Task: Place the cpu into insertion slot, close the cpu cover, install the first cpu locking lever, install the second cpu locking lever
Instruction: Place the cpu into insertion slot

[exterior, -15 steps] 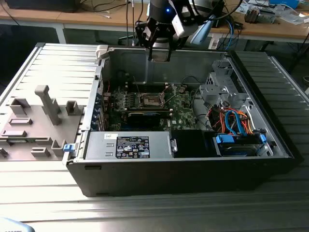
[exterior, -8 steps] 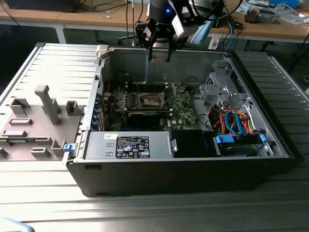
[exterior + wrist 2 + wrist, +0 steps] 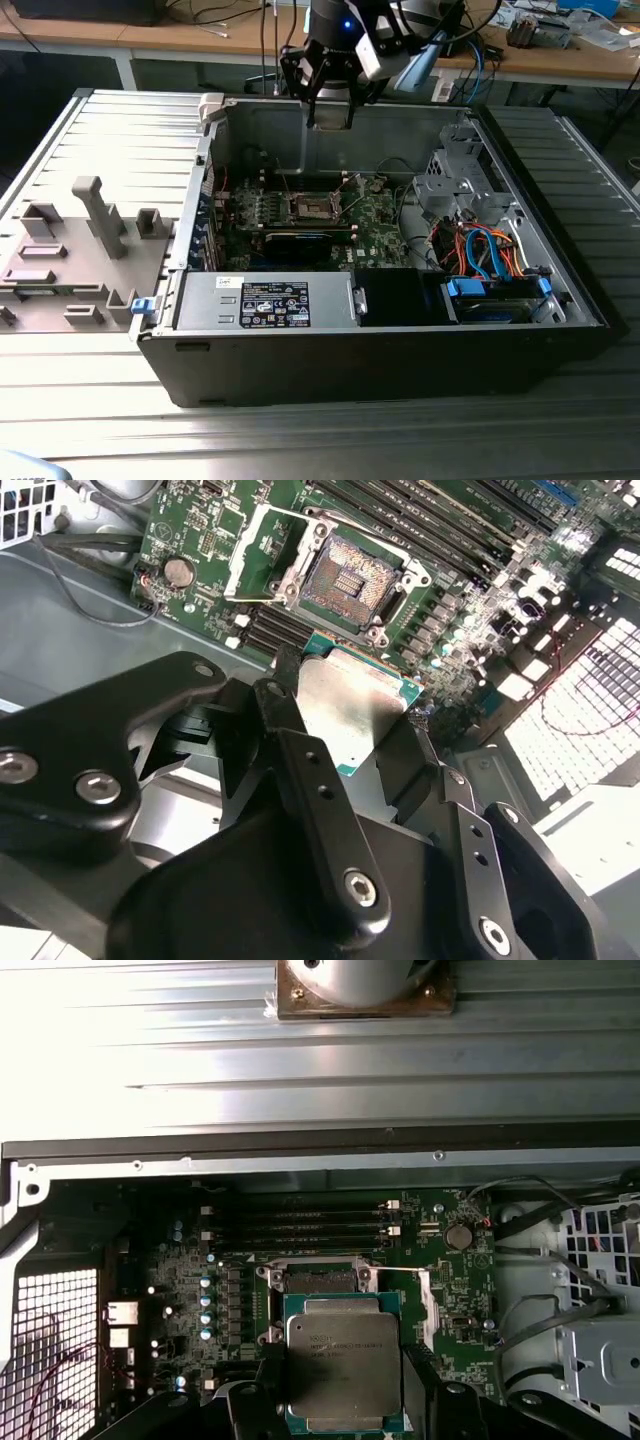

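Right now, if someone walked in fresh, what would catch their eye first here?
First, the claw pinching the cpu by its edges, over the green motherboard. Beyond it the insertion slot sits bare, contacts exposed. In the exterior view, the open computer case lies on its side on a ribbed metal table.

i count one cpu (image 3: pixel 343 1363), one gripper (image 3: pixel 345 720), one case (image 3: pixel 400 360), one board (image 3: pixel 452 1292); on it one slot (image 3: pixel 345 580), one cover (image 3: pixel 237 560) beside the slot, one coin cell (image 3: pixel 178 572) near the slot.
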Robot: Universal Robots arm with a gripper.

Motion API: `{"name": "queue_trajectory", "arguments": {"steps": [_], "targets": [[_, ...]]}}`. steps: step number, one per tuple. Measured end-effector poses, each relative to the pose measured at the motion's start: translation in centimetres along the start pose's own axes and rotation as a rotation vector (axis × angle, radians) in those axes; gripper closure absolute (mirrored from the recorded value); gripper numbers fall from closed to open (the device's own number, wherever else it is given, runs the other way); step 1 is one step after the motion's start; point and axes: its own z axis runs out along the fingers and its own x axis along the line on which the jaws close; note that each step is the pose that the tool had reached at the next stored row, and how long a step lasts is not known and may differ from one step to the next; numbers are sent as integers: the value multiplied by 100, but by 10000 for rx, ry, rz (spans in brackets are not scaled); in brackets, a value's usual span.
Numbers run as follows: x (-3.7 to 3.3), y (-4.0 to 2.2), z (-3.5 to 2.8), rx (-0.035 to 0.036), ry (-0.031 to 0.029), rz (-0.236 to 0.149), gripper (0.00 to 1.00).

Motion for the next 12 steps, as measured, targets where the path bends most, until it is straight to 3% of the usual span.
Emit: {"name": "queue_trajectory", "arguments": {"steps": [12], "targets": [[0, -2, 24, -1, -1, 0, 45]]}}
